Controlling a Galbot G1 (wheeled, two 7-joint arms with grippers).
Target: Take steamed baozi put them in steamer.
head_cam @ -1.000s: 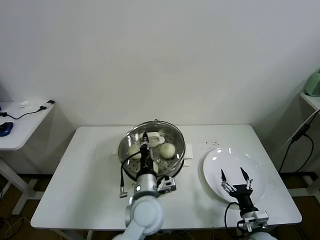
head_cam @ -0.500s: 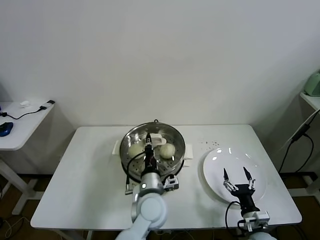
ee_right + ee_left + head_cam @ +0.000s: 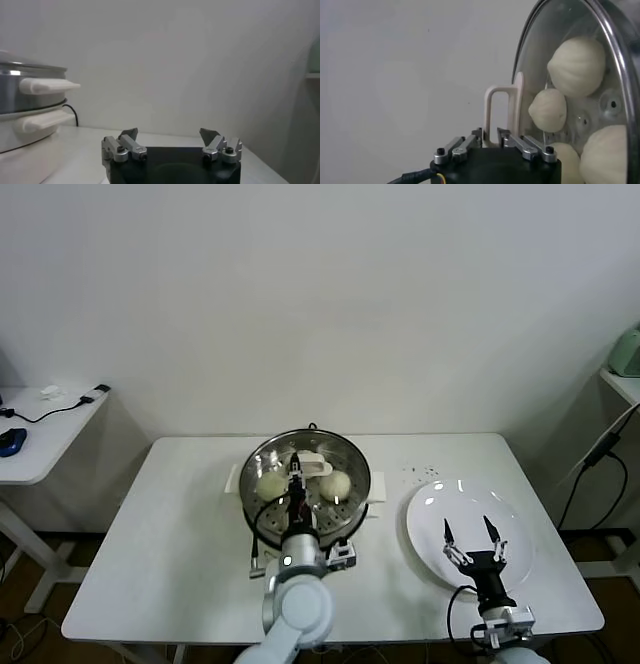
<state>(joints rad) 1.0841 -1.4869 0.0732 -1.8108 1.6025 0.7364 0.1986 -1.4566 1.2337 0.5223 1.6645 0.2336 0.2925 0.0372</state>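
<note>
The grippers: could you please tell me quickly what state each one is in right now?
Left gripper: shut on the glass lid's handle over the steamer.
Right gripper: open, holding nothing, above the plate.

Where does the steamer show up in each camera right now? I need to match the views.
Head view: steamer at table centre, left gripper over it.
Left wrist view: its rim fills the right side, baozi inside.
Right wrist view: far left edge.
Shared landmark in the head and right wrist views: its cream side handle.

Cream-white steamed baozi (image 3: 339, 483) sit in my shiny steel steamer (image 3: 262, 459), its perforated tray dotted with holes above a cream-white base. The desk (image 3: 170, 524) and plate (image 3: 430, 509) are white. Both my left hand (image 3: 296, 481) and right hand (image 3: 467, 531) are black with silver links.
</note>
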